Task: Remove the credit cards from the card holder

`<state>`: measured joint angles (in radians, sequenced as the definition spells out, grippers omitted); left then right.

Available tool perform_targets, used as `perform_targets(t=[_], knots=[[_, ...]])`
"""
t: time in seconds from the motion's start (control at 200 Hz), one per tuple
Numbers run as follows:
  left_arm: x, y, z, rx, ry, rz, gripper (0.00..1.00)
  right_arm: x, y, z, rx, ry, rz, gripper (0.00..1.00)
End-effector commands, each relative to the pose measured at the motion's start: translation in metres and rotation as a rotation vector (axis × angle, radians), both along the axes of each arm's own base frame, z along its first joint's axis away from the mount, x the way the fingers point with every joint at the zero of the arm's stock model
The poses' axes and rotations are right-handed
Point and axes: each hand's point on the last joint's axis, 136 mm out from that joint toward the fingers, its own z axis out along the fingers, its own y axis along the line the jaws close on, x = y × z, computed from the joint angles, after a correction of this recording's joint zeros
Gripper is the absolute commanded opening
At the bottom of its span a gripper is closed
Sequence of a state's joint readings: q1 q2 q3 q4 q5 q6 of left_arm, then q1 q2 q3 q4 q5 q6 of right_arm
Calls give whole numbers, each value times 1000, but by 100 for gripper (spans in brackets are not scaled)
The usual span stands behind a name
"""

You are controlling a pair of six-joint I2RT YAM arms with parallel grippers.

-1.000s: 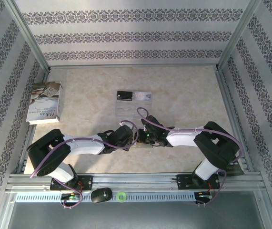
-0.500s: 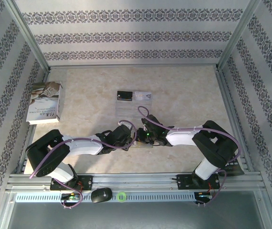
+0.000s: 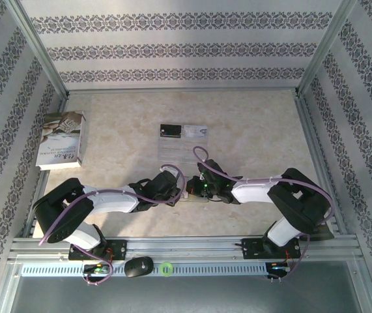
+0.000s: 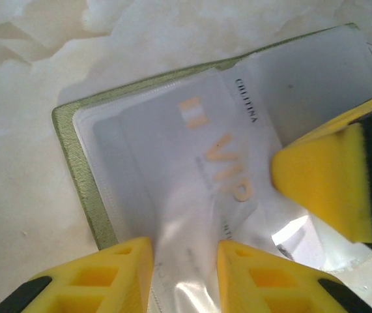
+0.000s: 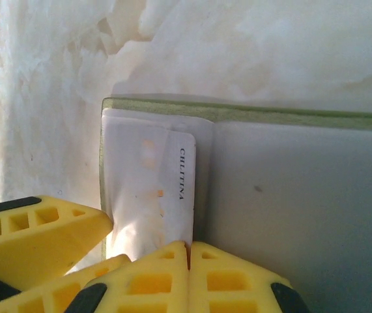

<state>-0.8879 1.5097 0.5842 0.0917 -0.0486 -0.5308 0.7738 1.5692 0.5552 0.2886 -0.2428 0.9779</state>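
Note:
The card holder (image 4: pixel 75 169) lies open on the table under both wrists, with a yellow-green rim (image 5: pixel 238 111) and grey inside. A white card (image 4: pixel 199 150) printed "VIP" sits in its clear pocket. My left gripper (image 4: pixel 184 244) is open, its fingers set down on the pocket with buckled clear plastic between them. My right gripper (image 5: pixel 187 248) is shut, its tips meeting right at the white card's (image 5: pixel 150 189) long edge. I cannot tell whether the card is pinched. A black card (image 3: pixel 170 132) and a silvery-white card (image 3: pixel 197 131) lie side by side farther back.
A white-grey book (image 3: pixel 62 140) lies at the far left. A clear plastic sheet (image 3: pixel 172 149) lies under and in front of the two loose cards. Both grippers (image 3: pixel 189 189) crowd together over the holder (image 3: pixel 195 197). Metal rails border the table.
The right gripper has closed fully and its arm has shifted slightly right. The left gripper's jaws have widened a little.

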Motion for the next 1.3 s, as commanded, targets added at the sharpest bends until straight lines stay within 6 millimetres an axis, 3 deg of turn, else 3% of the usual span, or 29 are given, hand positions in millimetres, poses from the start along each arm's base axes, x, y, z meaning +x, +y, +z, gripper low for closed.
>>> perform_targets(t=[0.0, 0.215, 0.375, 0.575, 0.744, 1.004, 1.184, 1.294], knots=[[-29, 25, -33, 81, 146, 0, 33, 5, -21, -2, -52, -29, -54, 0], [-29, 26, -31, 75, 145, 3, 35, 4, -34, 16, -94, -70, -39, 0], [-25, 21, -18, 42, 127, -6, 40, 7, -46, 38, -131, -134, -5, 0], [-14, 8, 28, -54, 57, -29, 48, 6, -48, 65, -215, -189, 121, 0], [-9, 9, 63, -100, 4, -41, 52, 4, -56, 71, -349, -176, 161, 0], [-7, 31, 57, -143, 44, 23, 52, -3, -33, 73, -449, -192, 289, 0], [-8, 41, 62, -196, 66, 38, 52, 7, -16, 114, -421, -363, 449, 0], [-10, 47, 65, -210, 73, 47, 53, 28, -16, 137, -503, -501, 537, 0]])
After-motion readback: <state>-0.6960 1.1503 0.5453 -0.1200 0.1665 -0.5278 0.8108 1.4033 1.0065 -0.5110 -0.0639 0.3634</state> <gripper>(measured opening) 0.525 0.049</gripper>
